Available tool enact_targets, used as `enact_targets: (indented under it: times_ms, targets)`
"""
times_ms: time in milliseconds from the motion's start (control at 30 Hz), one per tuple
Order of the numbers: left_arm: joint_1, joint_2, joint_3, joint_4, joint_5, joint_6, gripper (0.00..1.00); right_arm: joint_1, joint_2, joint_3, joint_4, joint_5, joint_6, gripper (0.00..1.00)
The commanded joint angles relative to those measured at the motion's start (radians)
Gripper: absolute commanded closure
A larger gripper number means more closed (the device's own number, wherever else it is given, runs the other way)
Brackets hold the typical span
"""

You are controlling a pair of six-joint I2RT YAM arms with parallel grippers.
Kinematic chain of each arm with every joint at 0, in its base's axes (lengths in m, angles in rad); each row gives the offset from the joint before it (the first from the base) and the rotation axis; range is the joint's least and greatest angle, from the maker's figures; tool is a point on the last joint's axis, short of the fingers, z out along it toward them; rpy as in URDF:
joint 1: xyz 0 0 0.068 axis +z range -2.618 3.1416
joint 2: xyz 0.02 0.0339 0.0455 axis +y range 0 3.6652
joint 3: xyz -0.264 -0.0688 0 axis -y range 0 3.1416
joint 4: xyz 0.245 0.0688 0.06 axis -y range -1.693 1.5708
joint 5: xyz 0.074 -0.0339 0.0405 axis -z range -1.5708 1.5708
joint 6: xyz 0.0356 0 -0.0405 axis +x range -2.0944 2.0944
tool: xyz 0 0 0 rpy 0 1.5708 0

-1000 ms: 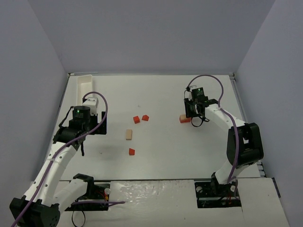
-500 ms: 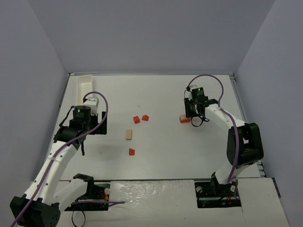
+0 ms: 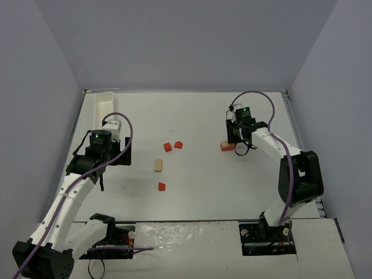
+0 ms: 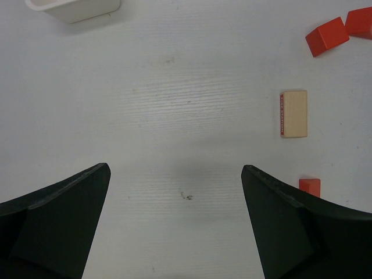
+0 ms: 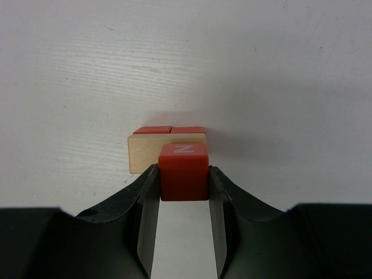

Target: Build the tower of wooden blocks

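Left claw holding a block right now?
No. The left claw stands wide open over bare table, and the tan block lies off to one side, untouched.

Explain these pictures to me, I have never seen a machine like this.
Two white robot arms, each ending in a two-finger gripper, stand at the near edge of a white table. The wide picture looks down from above and behind them; the other two come from cameras on the wrists. The right gripper pinches a red cube at the started tower: a tan plank on two red cubes. The left gripper hangs open, holding nothing. Loose on the table lie a tan block and three red cubes; a white tray sits in the far left corner.
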Motion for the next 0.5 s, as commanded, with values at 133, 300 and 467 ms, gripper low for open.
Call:
enact_targets:
  times_ms: [133, 300, 467]
  targets:
    - [0.001, -0.003, 0.020, 0.047, -0.003, 0.010, 0.05, -0.006, 0.004, 0.020, 0.042, 0.010, 0.010, 1.00]
    - [0.000, -0.003, 0.020, 0.048, -0.002, 0.010, 0.05, -0.006, 0.007, 0.017, 0.045, 0.016, 0.012, 1.00]
    - [0.000, -0.003, 0.020, 0.048, -0.003, 0.010, 0.05, -0.006, 0.013, 0.016, 0.047, 0.015, 0.012, 1.00]
